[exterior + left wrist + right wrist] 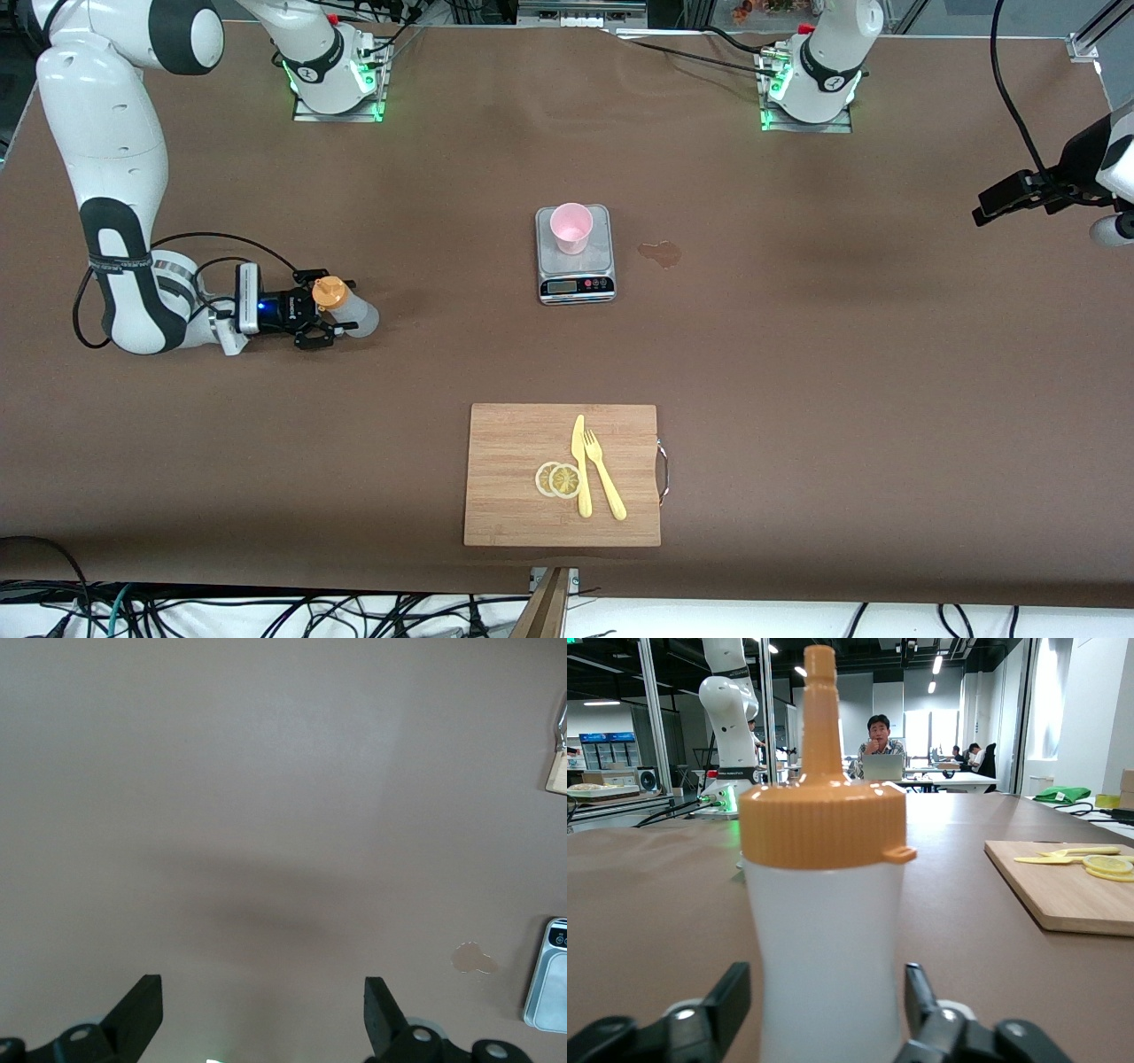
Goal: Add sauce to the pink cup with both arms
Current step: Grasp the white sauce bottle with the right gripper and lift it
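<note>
On the brown worktop (797, 354), the right arm (106, 177) bends down low at its own end, its gripper (332, 317) level with the sauce bottle (347, 307), jaws on either side of it, a sliver of gap showing. At the other end, the left gripper (264, 1014) hangs over bare worktop, jaws spread wide. Nearest the front camera lies a wooden cutting board (514, 496) carrying a yellow knife (580, 468), fork (604, 474) and lemon slices (558, 479). Mid-worktop, a kitchen scale (576, 266) carries the pink cup (571, 228). Beside the scale sits a small wet blotch (660, 254).
</note>
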Robot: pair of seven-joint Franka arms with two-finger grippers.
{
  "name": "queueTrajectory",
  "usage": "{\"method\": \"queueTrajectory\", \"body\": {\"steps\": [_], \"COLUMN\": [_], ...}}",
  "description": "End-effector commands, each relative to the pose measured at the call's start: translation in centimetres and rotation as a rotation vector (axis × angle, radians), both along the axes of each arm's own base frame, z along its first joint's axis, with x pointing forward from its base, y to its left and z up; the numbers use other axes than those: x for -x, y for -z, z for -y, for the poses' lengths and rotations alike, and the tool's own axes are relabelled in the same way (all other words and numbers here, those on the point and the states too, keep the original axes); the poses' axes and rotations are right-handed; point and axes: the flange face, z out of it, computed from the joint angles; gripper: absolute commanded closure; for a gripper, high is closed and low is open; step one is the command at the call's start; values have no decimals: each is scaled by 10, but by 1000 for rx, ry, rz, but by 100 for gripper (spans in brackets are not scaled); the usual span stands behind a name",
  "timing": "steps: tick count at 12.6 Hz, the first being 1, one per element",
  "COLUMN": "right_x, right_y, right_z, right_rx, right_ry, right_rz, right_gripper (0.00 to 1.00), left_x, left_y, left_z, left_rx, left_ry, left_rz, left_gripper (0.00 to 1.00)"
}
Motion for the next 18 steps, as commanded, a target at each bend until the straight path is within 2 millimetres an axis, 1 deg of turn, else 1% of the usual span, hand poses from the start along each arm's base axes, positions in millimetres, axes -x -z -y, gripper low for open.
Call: {"method": "queueTrajectory", "body": {"steps": [1,2,4,5,6,7,8,11,13,14,15,16,17,18], "right_x": [-9,-9,-20,-23,-27,-32,-37,-51,-55,-56,-55,-52,-53,-51], "right_y": [-3,-5,-20,-28,-41,-55,-73,-124,-154,-171,-186,-197,-205,-213], "right_z": [-1,-3,-8,-11,-19,-27,-35,-61,-92,-104,-122,-138,-158,-187], "right_rx": [-24,-21,-3,6,15,26,44,146,222,270,320,376,432,459], "right_ry": [6,7,1,-5,-14,-23,-31,-45,-71,-78,-100,-128,-177,-218], "right_rz": [-20,-79,-123,-156,-172,-179,-177,-182,-202,-194,-198,-235,-216,-198], "right_gripper": [100,100,100,100,100,100,100,100,100,100,100,100,100,100], "left_x": [3,4,4,3,3,2,1,-1,0,-1,-1,-1,-1,-1], "left_y": [-7,-9,-12,-11,-13,-20,-25,-26,-26,-25,-25,-25,-25,-25], "left_z": [2,2,2,2,2,1,0,1,7,8,8,9,11,13], "left_rx": [22,20,19,19,21,20,20,18,19,16,14,14,13,10], "left_ry": [18,18,15,15,18,22,19,20,33,38,38,39,42,47], "left_rz": [-2,2,7,3,8,22,30,31,22,23,23,22,21,21], "left_gripper": [0,0,0,0,0,0,0,0,0,0,0,0,0,0]}}
